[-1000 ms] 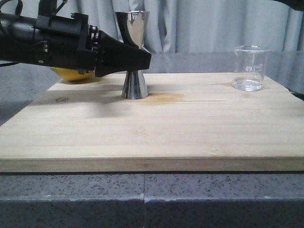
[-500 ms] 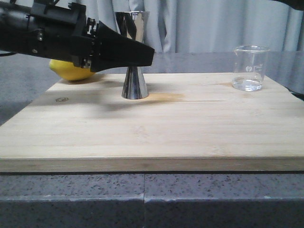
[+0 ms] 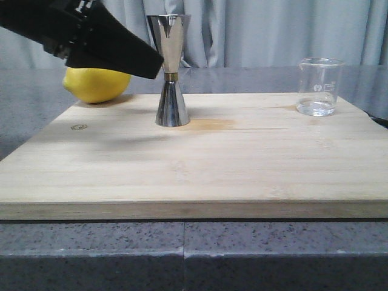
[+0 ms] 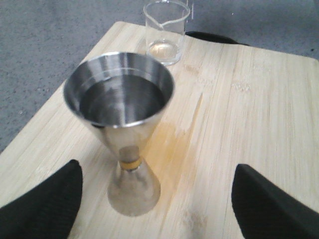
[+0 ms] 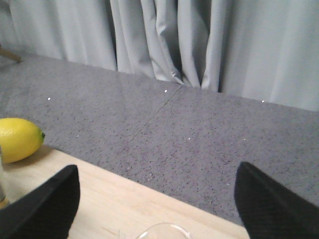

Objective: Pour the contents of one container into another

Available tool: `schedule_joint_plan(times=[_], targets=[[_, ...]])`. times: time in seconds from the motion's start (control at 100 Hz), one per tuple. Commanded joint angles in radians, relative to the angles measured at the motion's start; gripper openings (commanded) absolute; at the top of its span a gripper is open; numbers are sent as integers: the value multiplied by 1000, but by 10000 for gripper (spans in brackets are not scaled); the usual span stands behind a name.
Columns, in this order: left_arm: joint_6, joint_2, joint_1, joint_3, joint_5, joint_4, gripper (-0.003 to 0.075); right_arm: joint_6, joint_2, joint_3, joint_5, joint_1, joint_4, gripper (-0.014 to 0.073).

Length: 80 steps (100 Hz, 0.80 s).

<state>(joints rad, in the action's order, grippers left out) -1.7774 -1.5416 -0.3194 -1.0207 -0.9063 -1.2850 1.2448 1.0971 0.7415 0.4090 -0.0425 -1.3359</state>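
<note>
Front view: the jigger (image 3: 170, 73) is seen upright near the board's (image 3: 194, 163) far edge, the beaker (image 3: 318, 86) at its far right corner, the left tool (image 3: 130, 57) raised beside the jigger. Left wrist view: the fingers (image 4: 42, 209) are spread, empty. Right wrist view: the right tool (image 5: 157, 211) is spread wide above the beaker rim.

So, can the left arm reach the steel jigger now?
Probably yes. The left gripper hangs open just beside the jigger, its jaws wide, with nothing between them; the beaker stands far off.

Soft even light; faint shadows on the board (image 3: 242, 157); left gripper (image 3: 130, 57) motion-blurred; wrist views slightly soft
</note>
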Motion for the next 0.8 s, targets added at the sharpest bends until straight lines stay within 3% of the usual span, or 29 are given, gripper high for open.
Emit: schedule_joint_plan(times=[0.0, 0.18, 0.56, 0.79], targets=[[113, 98, 2, -26, 19, 62, 570, 188, -24, 56, 23, 7, -191, 586], [352, 221, 2, -26, 84, 308, 569, 524, -24, 94, 41, 7, -527, 586], [937, 464, 2, -26, 136, 843, 568, 586, -57, 98, 97, 7, -524, 584], [1466, 562, 42, -26, 123, 1185, 568, 639, -164, 96, 44, 7, -524, 584]])
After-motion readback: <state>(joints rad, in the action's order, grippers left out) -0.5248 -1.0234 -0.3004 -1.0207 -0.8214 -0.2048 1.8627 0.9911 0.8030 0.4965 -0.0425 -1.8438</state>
